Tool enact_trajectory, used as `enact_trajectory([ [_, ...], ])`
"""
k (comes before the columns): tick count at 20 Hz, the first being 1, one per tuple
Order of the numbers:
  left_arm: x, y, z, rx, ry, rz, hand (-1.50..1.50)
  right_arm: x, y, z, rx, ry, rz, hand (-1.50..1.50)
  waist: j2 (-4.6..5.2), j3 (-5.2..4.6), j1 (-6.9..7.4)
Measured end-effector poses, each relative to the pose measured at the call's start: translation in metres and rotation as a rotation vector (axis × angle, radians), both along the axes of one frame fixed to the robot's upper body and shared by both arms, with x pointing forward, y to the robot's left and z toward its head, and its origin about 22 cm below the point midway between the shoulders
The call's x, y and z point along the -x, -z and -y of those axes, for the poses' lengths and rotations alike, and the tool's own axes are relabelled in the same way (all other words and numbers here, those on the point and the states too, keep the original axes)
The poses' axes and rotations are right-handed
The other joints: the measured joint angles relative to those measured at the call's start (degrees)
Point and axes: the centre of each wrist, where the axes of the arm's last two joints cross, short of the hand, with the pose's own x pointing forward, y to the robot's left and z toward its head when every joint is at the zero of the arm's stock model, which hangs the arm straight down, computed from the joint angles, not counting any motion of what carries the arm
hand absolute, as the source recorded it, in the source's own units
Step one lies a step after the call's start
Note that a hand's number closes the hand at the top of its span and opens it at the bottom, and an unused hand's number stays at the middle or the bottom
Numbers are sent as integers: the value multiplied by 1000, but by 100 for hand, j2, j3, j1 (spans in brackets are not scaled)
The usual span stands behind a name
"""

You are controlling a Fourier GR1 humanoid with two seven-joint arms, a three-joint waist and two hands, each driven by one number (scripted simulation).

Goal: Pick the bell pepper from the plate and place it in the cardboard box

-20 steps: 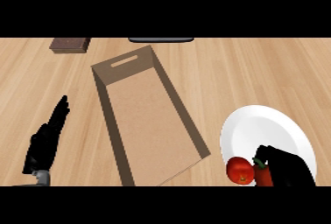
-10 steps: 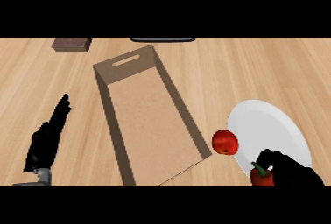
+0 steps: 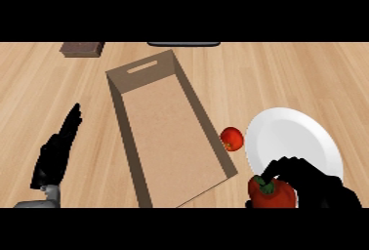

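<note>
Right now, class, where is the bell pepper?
In the head view, the bell pepper is at the lower right, held by the right hand, just below the white plate and right of the cardboard box.

One cardboard box (image 3: pixel 169 136), one plate (image 3: pixel 292 141), one bell pepper (image 3: pixel 274 194), one tomato (image 3: pixel 232 138), two hands.

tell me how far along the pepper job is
Done: the right robot hand has its fingers curled round the bell pepper, at the plate's lower edge. In hand: carrying it. Left: moving it over the cardboard box and releasing it inside. A small red fruit sits between box and plate. The left robot hand rests open.
</note>
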Motion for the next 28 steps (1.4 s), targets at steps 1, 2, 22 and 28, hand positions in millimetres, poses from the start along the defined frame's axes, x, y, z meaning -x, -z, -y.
enact_trajectory([
  [1,0,-1,-1,0,4,1,0,-3,-6,-3,-6,-13,18,150,3,0,10],
  [2,-1,1,0,-1,6,2,0,-6,-10,-8,-20,-31,29,150,5,0,14],
  [22,-4,-5,3,2,22,4,0,-137,-46,-127,-52,-109,-87,150,22,0,121],
  [28,-4,-7,7,2,21,7,0,-178,-17,-146,-35,-77,-186,150,28,0,142],
])
